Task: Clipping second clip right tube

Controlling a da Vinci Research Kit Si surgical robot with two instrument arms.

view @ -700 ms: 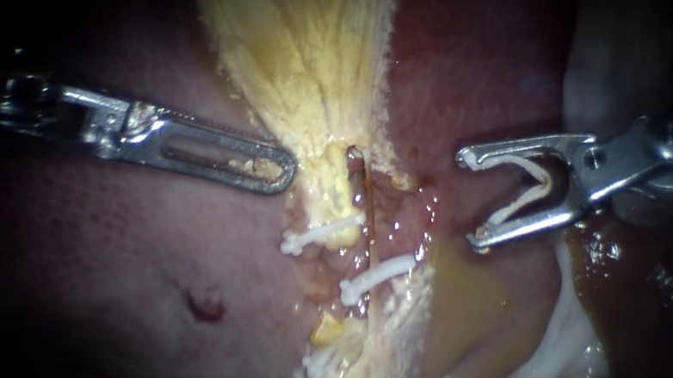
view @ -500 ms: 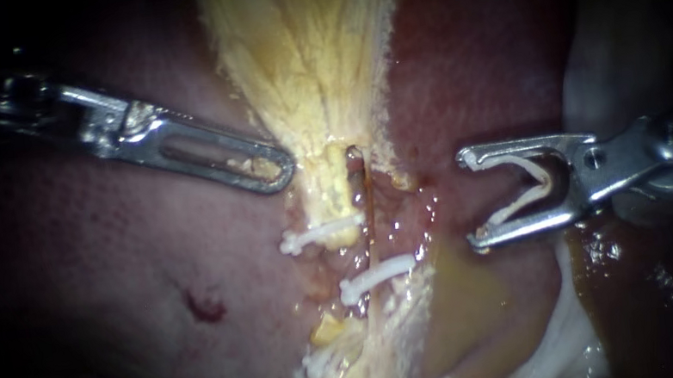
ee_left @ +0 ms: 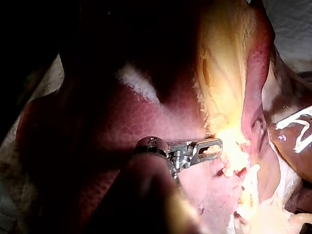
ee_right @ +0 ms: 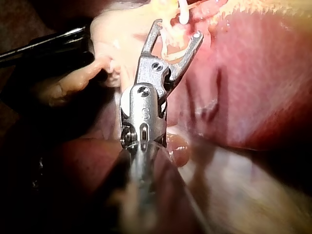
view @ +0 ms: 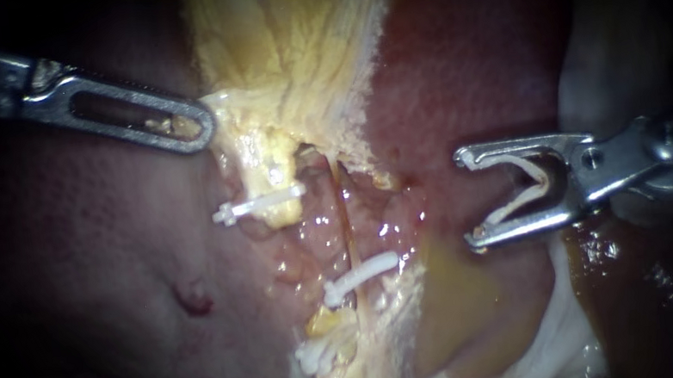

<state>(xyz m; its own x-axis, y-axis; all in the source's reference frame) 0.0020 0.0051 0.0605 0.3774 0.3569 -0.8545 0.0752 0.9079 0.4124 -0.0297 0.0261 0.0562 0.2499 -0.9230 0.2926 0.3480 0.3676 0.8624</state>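
The right instrument (view: 468, 198) stands apart from the right tube (view: 347, 222), to its right, jaws spread wide and holding a white loaded clip (view: 542, 179) by both legs. The right tube runs down the middle with one placed clip (view: 361, 274) across its lower part. The left instrument (view: 199, 133) pinches yellow tissue (view: 244, 114) between its jaws

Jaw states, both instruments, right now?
Left instrument: shut on yellow tissue.
Right instrument: jaws wide, holding a clip.
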